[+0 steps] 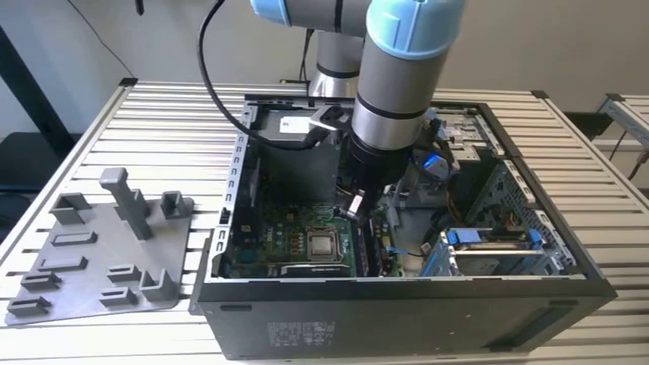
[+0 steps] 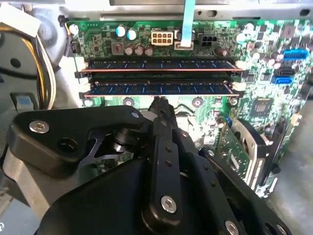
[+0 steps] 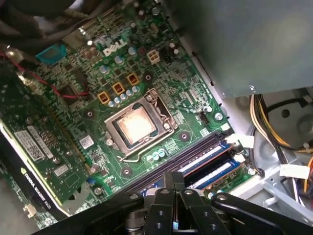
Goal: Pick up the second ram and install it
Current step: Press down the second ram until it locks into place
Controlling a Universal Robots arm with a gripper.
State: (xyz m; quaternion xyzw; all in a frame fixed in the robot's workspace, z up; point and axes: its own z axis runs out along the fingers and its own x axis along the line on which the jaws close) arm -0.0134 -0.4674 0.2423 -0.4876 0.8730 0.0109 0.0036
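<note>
Jaws closed, second ram (image 2: 159, 88) seated just beyond

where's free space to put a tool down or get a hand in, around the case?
Free: slatted table between the grey holder tray and the PC case, and behind the tray. Also the strip beyond the case on the exterior view's right. Crowded: inside the case, where the arm and gripper sit over the motherboard near two seated RAM sticks.
</note>
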